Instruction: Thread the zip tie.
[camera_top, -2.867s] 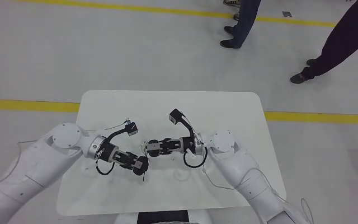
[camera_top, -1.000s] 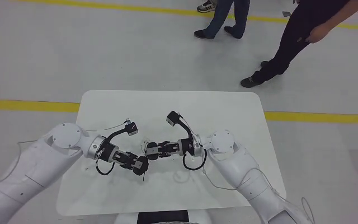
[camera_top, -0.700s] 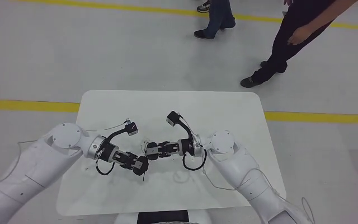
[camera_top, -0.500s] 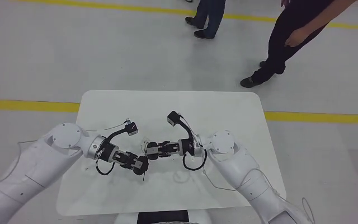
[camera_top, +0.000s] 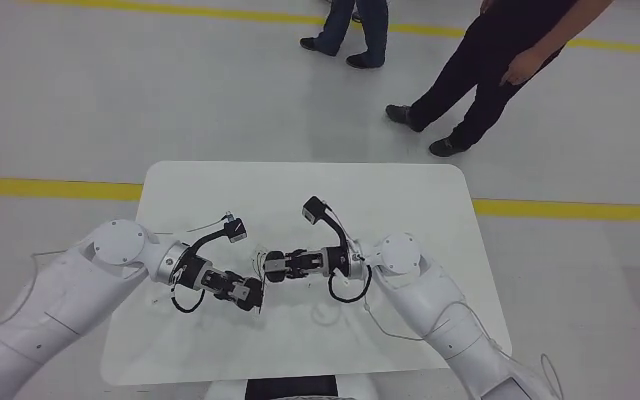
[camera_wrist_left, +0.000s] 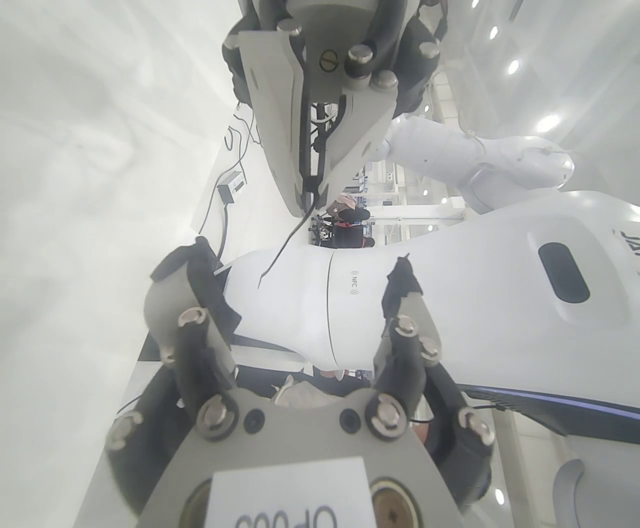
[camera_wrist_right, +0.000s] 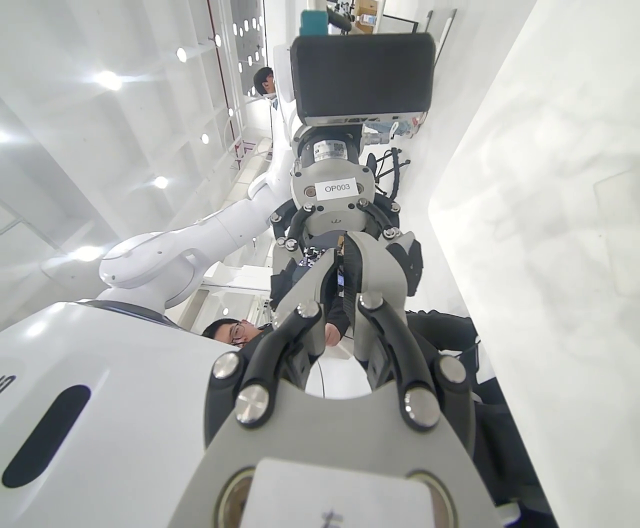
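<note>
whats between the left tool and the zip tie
Nothing: the left wrist view shows a bare gap from the open left tool to the zip tie.

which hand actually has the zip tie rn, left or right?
The right hand: its fingers are shut on the black zip tie, whose thin tail hangs out toward the left hand. The left hand stands open with nothing between its fingers.
</note>
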